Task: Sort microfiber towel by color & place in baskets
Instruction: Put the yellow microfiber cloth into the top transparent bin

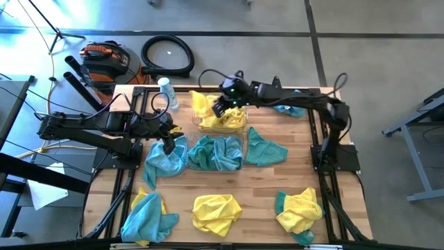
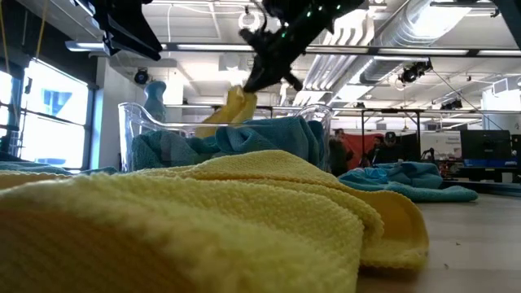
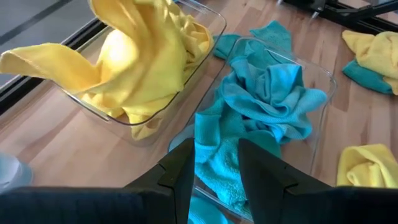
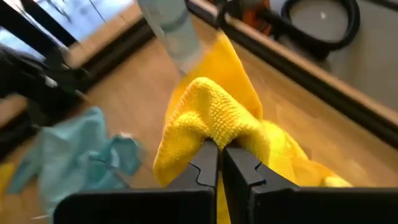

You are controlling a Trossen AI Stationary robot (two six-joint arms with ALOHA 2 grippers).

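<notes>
Two end effectors at the baskets, one on each colour

Two clear baskets sit near the middle of the wooden tabletop (image 1: 263,184), with loose towels scattered around them. At the left of the high view, the left end effector (image 1: 168,146) hangs over a loose teal towel (image 1: 165,158) just left of the teal basket (image 1: 216,153). In its wrist view the two dark fingers (image 3: 180,177) stand apart with the teal fabric in that basket between them; whether they press on it cannot be told.

Behind the left arm a clear water bottle (image 1: 166,92) stands at the back edge of the tabletop. Near the front edge lie three bundles: a mixed teal and yellow one (image 1: 148,217) at the left, a yellow one (image 1: 216,212) in the middle and another mixed one (image 1: 298,210) at the right.

Further right, the right end effector (image 1: 220,107) hovers above the yellow basket (image 1: 222,118), which stands just behind the teal one. Its fingers are closed on a yellow towel (image 4: 211,118), which hangs down into that basket. A loose teal towel (image 1: 265,149) lies just right of the teal basket.
</notes>
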